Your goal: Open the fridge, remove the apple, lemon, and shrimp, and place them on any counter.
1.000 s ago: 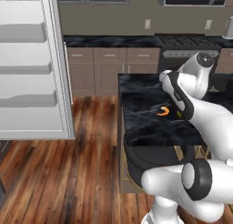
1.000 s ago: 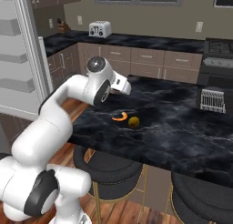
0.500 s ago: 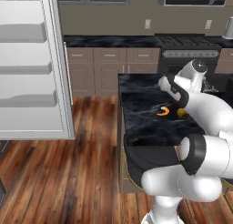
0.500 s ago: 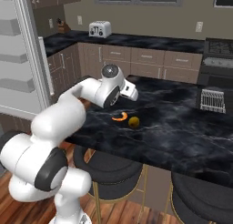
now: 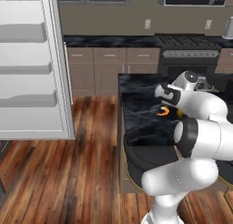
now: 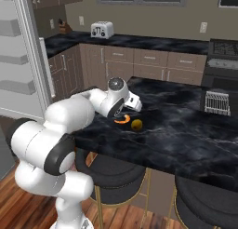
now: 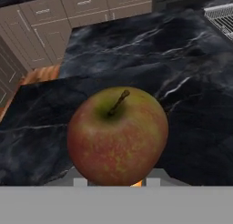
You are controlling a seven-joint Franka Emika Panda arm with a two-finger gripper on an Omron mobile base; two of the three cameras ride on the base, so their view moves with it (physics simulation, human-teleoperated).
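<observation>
The big grey fridge stands with its door open, its white shelves showing. The counter has a black top with white veins. The end effector sits low over the counter close to the apple, stem up. The apple lies on the counter, just beside the small orange shrimp.

around me: reddish wood plank floor, brown drawer cabinets under black tops, a toaster, tan wall.
</observation>
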